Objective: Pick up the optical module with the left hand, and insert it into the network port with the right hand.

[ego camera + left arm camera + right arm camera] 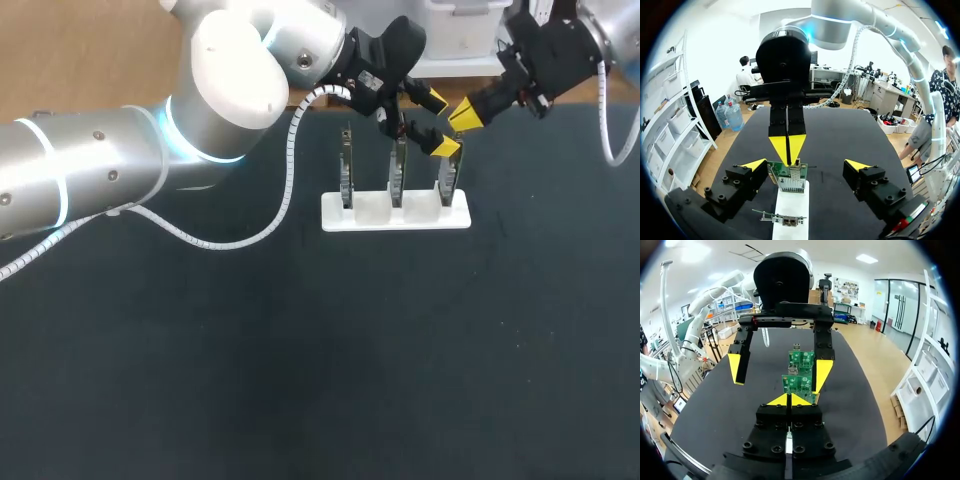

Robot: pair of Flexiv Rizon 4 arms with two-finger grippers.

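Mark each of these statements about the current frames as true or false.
1. Three circuit boards stand upright in a white holder. True.
2. The left gripper has its jaws shut tight. False: they stand wide open, one on each side of a board.
3. The right gripper has its jaws closed, yellow tips together. True.
4. The table is white. False: its surface is dark, nearly black; only the holder is white.

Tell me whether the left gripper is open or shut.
Open. In the left wrist view, the left gripper's yellow fingertips stand far apart, flanking the green board without clamping it.
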